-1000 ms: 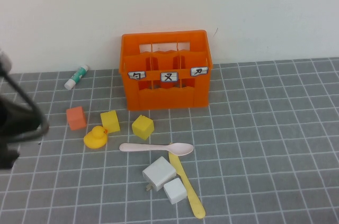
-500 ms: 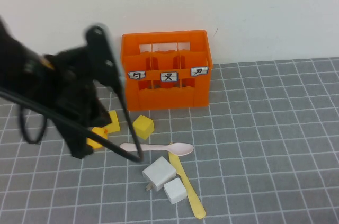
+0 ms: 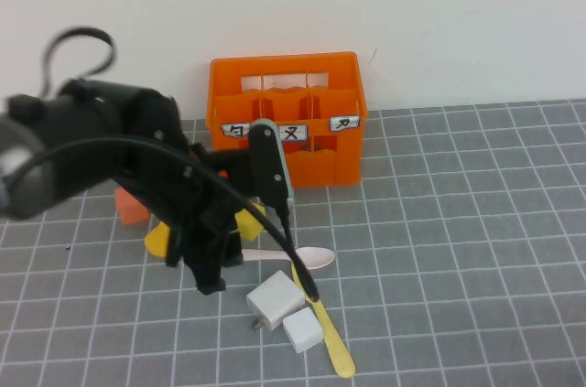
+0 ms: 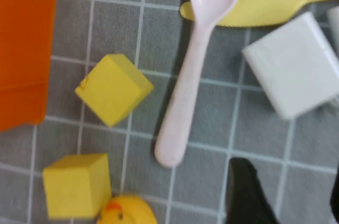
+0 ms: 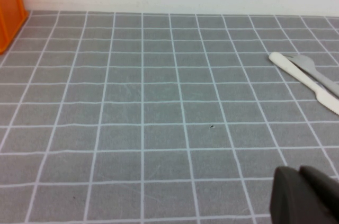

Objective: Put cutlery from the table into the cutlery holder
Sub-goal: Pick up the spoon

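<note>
The pale pink spoon [image 3: 312, 258] lies on the gridded table [image 3: 458, 222] in front of the orange crate [image 3: 288, 122]; my left arm covers its handle in the high view. The yellow knife [image 3: 330, 332] lies angled from the spoon bowl toward the front. My left gripper [image 3: 209, 274] hangs low over the spoon's handle end. In the left wrist view the spoon [image 4: 193, 75] and knife [image 4: 265, 9] lie clear of my left gripper [image 4: 288, 197], which is open and empty just beside the handle end. My right gripper [image 5: 310, 195] is shut and empty over bare table, out of the high view.
Two white blocks [image 3: 275, 300] [image 3: 303, 329] lie against the knife. Two yellow cubes [image 4: 114, 89] [image 4: 74, 184] and a yellow duck [image 4: 127, 211] sit beside the spoon handle. An orange cube [image 3: 131, 209] is left of the arm. White utensils [image 5: 307, 78] lie near the right gripper.
My left arm has swung in from the left edge, over the cubes and duck, and come down at the spoon's handle end. The cutlery has not moved.
</note>
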Controlling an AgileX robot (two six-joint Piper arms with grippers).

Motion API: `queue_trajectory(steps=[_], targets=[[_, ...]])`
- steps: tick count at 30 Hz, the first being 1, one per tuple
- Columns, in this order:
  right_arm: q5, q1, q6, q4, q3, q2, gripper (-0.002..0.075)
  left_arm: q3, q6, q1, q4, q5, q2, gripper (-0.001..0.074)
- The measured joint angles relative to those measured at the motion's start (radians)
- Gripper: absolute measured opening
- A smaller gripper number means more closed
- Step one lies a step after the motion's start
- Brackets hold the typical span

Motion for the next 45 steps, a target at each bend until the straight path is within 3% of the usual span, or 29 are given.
queue_trajectory(steps=[4, 14, 36, 40, 45], targets=[[0.0, 0.0, 0.0, 0.0, 0.0, 0.0, -0.0003, 0.0, -0.002, 0.0, 0.003, -0.09, 0.076, 0.0353], [0.0, 0.0, 0.0, 0.0, 0.0, 0.0, -0.0003, -0.005, 0.045, 0.0, 0.005, -0.282, 0.208, 0.036], [0.0, 0.0, 0.0, 0.0, 0.0, 0.0, -0.0003, -0.009, 0.059, 0.0, -0.017, -0.406, 0.323, 0.0359], [0.0, 0.0, 0.0, 0.0, 0.0, 0.0, -0.0003, -0.011, 0.062, 0.0, -0.068, -0.384, 0.329, 0.031], [0.0, 0.0, 0.0, 0.0, 0.0, 0.0, -0.0003, -0.022, 0.064, 0.0, -0.112, -0.322, 0.338, 0.0147]])
